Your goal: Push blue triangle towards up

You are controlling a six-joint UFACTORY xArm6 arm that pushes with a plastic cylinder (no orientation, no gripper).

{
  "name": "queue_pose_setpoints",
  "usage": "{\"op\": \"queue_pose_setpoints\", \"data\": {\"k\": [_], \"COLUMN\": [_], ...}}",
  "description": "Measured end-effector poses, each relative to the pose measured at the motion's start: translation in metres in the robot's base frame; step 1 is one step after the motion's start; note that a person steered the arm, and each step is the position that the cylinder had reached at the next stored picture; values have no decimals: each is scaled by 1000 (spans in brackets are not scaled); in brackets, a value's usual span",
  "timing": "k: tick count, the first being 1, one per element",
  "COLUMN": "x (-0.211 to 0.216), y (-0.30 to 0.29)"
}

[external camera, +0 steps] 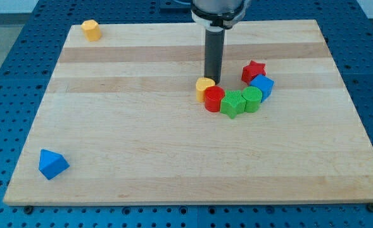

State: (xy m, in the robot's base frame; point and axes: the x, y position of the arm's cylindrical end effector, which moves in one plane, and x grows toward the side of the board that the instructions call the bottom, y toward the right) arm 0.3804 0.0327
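Note:
The blue triangle (52, 164) lies near the board's bottom left corner, alone. My tip (212, 82) is far from it, up and to the right near the board's middle, just above a yellow block (204, 87) and touching or nearly touching it. The dark rod rises straight up from the tip to the arm at the view's top.
An arc of blocks curves right of the tip: a red cylinder (214, 99), a green block (233, 104), a green cylinder (252, 99), a blue cube (261, 85), a red star (253, 71). A yellow block (91, 30) sits at the top left corner. The wooden board (142, 145) ends at blue pegboard.

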Motion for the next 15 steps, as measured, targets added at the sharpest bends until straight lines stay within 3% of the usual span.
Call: {"op": "queue_pose_setpoints", "data": {"k": [2, 3, 4, 6, 8, 9, 11, 12, 15], "x": [-41, -58, -30, 59, 219, 238, 230, 197, 192], "y": [-22, -79, -147, -93, -90, -110, -256, -269, -298]}}
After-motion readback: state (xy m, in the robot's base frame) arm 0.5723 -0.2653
